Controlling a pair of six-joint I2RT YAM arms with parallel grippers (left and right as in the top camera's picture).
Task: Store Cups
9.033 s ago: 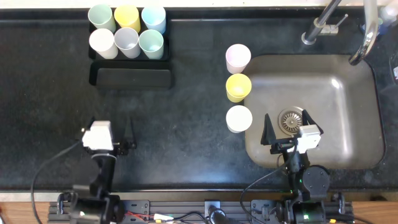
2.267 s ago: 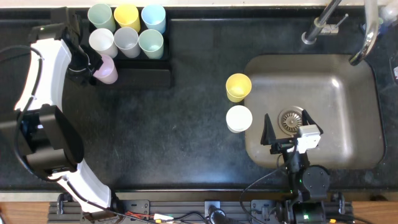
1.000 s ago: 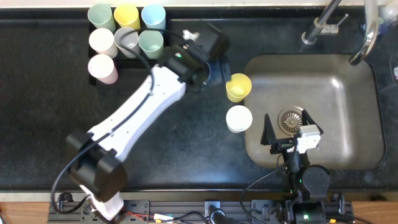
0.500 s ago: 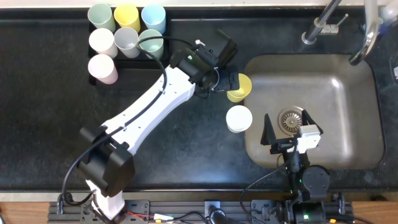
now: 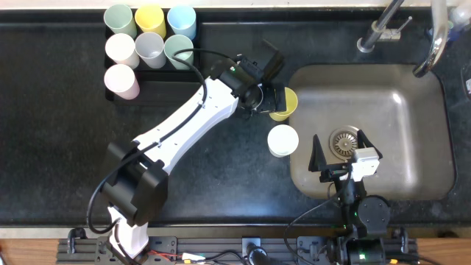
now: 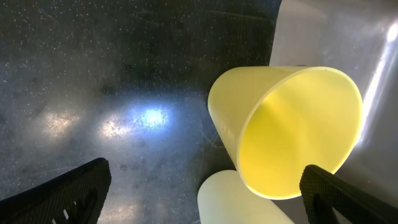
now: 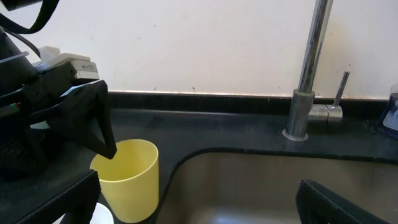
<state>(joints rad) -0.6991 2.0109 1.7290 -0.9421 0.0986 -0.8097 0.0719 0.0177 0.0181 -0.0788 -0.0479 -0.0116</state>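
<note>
**Left gripper spread open at yellow cup**

The yellow plastic cup stands upright at frame centre on the black speckled countertop, beside the left rim of the steel sink. A white plastic cup stands just below it. The left gripper is spread wide at the yellow cup, gripping nothing. The right gripper hangs open over the sink, lower right. A pink plastic cup sits in the black tray, upper left

The black speckled worktop carries a black tray, a yellow cup and a white cup beside the sink.
</note>
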